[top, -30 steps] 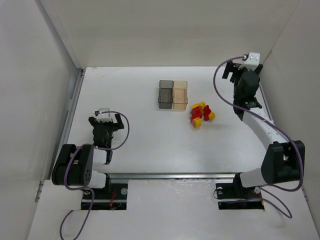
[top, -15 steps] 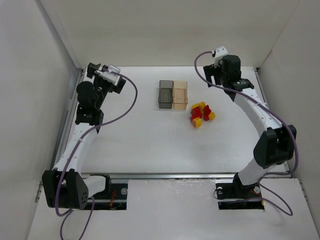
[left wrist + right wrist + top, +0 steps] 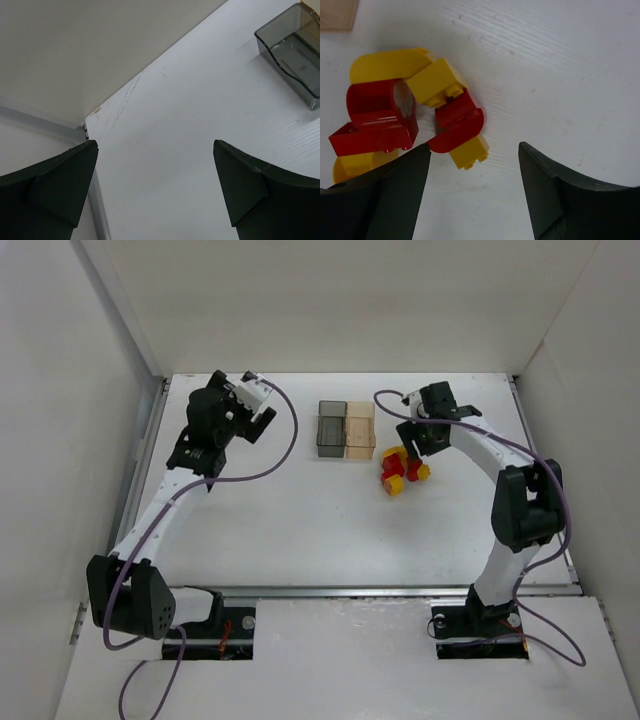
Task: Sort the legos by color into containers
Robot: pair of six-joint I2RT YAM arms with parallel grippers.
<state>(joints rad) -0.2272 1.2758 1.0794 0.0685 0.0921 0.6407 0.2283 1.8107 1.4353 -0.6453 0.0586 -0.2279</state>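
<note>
A pile of red and yellow legos [image 3: 402, 470] lies right of the joined bins, the smoky grey bin [image 3: 331, 428] on the left and the amber bin [image 3: 360, 429] on the right. My right gripper [image 3: 416, 436] is open and empty, hovering just above the pile's far edge. In the right wrist view [image 3: 472, 150] its fingers flank bare table beside a small yellow brick [image 3: 468, 149] and a red curved brick [image 3: 456, 123]. My left gripper [image 3: 252, 410] is open and empty over the far left of the table. In the left wrist view [image 3: 155, 146] it shows the grey bin [image 3: 295, 55] off to the right.
White walls enclose the table [image 3: 290, 510] on the left, back and right. A metal rail [image 3: 140, 470] runs along the table's left edge. The back wall's foot [image 3: 150, 65] is close to the left gripper.
The left arm rose from near its base and swung to the far left, then right toward the bins. The right gripper swept left from the far right corner and came down over the lego pile.
</note>
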